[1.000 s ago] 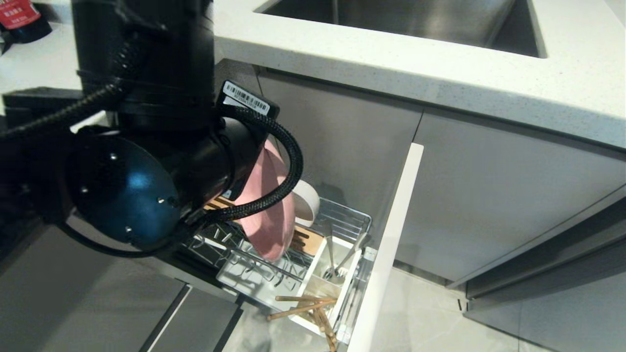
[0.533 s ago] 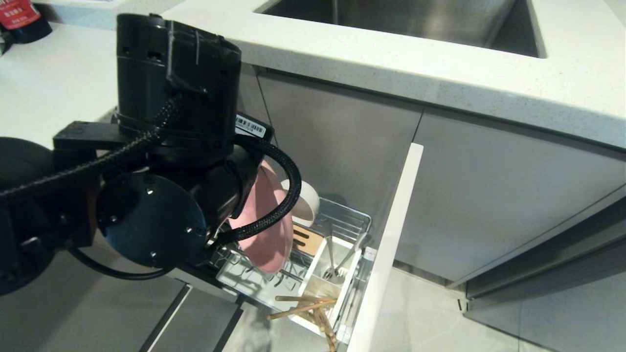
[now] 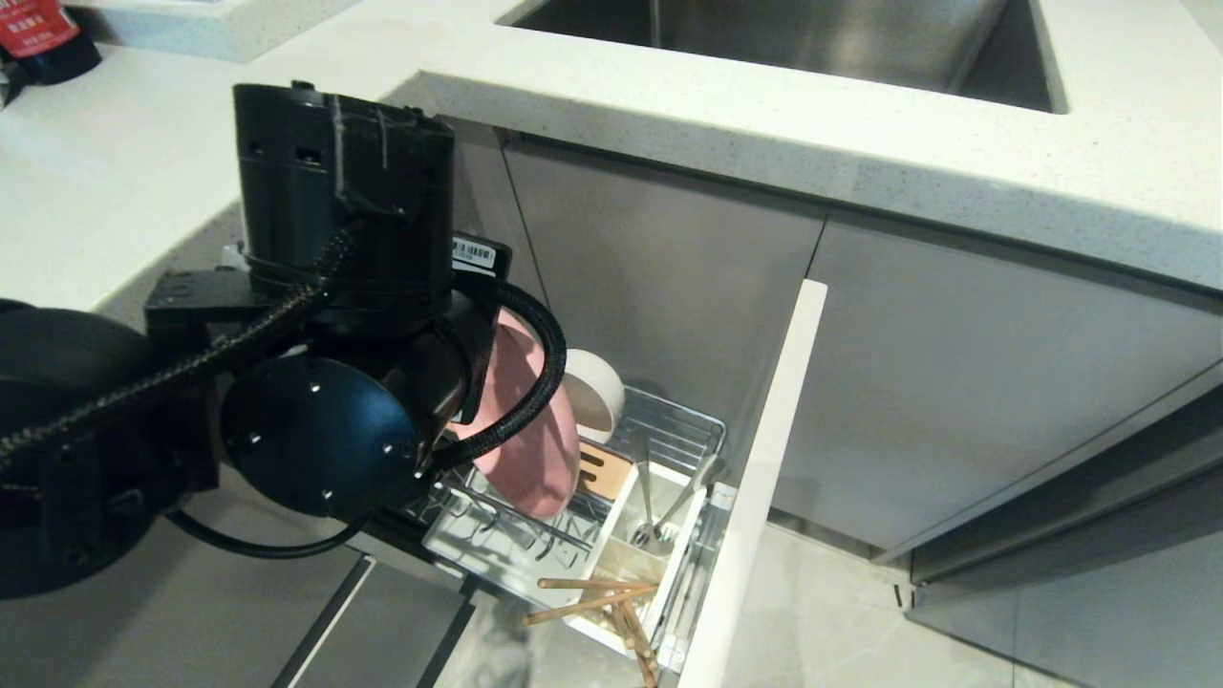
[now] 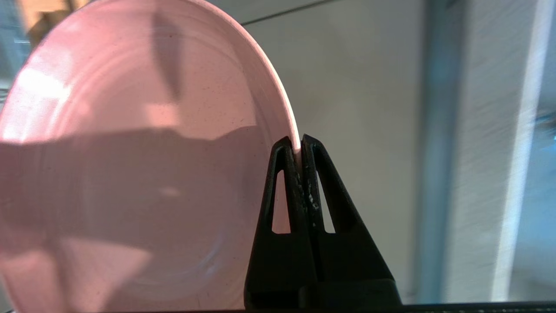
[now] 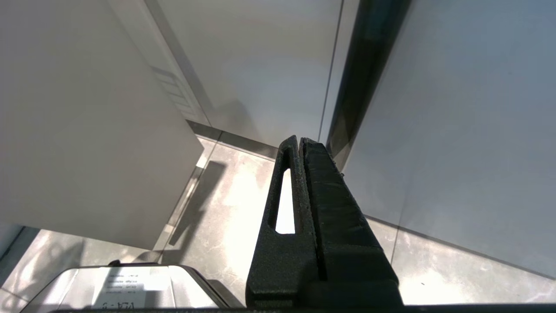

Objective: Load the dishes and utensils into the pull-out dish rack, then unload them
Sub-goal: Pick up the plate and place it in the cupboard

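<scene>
- The left tool (image 4: 300, 145) is clamped tight on the rim of the pale-pink plate (image 4: 130, 174), its two black fingers (image 4: 282, 182) pinching the edge between them.
- In the head view the plate (image 3: 530, 449) stands on edge, tilted, over the wire prongs of the pull-out dish rack (image 3: 506, 530); whether it touches them is hidden by the left arm.
- The small white bowl (image 3: 594, 392) sits just behind the plate, at the back of the rack.
- The spoon (image 3: 646, 502) stands in the white utensil caddy (image 3: 626, 549) beside the slotted wooden strip (image 3: 602, 470).
- The wooden chopsticks (image 3: 597, 597) lie across the near end of the caddy, poking over its edge.
- The white drawer panel (image 3: 764, 459) stands on the rack's right, under the pale surface (image 3: 764, 115).
- The right tool (image 5: 299, 145) is pressed together holding nothing, hanging over the floor (image 5: 226, 208) beside cabinet doors.
</scene>
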{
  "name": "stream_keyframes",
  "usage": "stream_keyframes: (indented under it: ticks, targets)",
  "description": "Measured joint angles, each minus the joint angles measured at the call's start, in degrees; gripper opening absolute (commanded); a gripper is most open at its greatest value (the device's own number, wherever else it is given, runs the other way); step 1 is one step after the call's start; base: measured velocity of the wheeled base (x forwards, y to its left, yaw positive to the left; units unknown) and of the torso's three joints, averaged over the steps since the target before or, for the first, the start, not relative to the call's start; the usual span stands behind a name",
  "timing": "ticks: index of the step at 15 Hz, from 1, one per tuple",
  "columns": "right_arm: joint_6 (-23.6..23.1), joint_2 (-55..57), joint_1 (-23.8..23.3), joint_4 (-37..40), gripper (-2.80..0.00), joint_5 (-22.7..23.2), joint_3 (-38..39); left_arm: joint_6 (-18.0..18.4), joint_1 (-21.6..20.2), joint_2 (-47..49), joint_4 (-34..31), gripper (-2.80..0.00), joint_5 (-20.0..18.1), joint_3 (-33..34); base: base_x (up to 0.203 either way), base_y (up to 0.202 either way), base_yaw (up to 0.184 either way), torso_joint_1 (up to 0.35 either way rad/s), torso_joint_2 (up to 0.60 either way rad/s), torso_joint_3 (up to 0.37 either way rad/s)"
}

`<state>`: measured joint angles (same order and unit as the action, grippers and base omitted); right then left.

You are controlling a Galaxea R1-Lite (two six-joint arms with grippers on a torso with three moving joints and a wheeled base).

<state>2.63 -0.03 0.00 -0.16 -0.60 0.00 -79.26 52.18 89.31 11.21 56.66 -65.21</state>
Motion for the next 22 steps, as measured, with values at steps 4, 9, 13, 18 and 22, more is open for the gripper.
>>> stream_keyframes:
  ticks: [4, 9, 13, 18, 22]
  targets:
    - [0.0, -0.02, 0.0, 0.0, -2.8, 0.0, 0.0, 0.05, -0.99, 0.02, 2.82, -2.8, -0.22, 1.22, 0.0, 0.0, 0.0, 0.0, 0.0, 0.0]
    - [0.0, -0.02, 0.0, 0.0, -2.8, -0.02, 0.0, -0.1, -2.46, 0.61, 8.28, -2.8, -0.49, 4.09, 0.0, 0.0, 0.0, 0.0, 0.0, 0.0]
    - [0.0, -0.02, 0.0, 0.0, -2.8, 0.0, 0.0, -0.17, -3.2, 1.7, 9.95, -2.8, -0.49, 5.57, 0.0, 0.0, 0.0, 0.0, 0.0, 0.0]
    - [0.0, -0.02, 0.0, 0.0, -2.8, 0.0, 0.0, -0.4, -3.8, 2.5, 10.45, -2.8, -0.38, 6.49, 0.0, 0.0, 0.0, 0.0, 0.0, 0.0]
    - [0.0, 0.01, 0.0, 0.0, -2.8, 0.0, 0.0, -0.43, -3.94, 2.62, 10.25, -2.8, -0.22, 7.21, 0.0, 0.0, 0.0, 0.0, 0.0, 0.0]
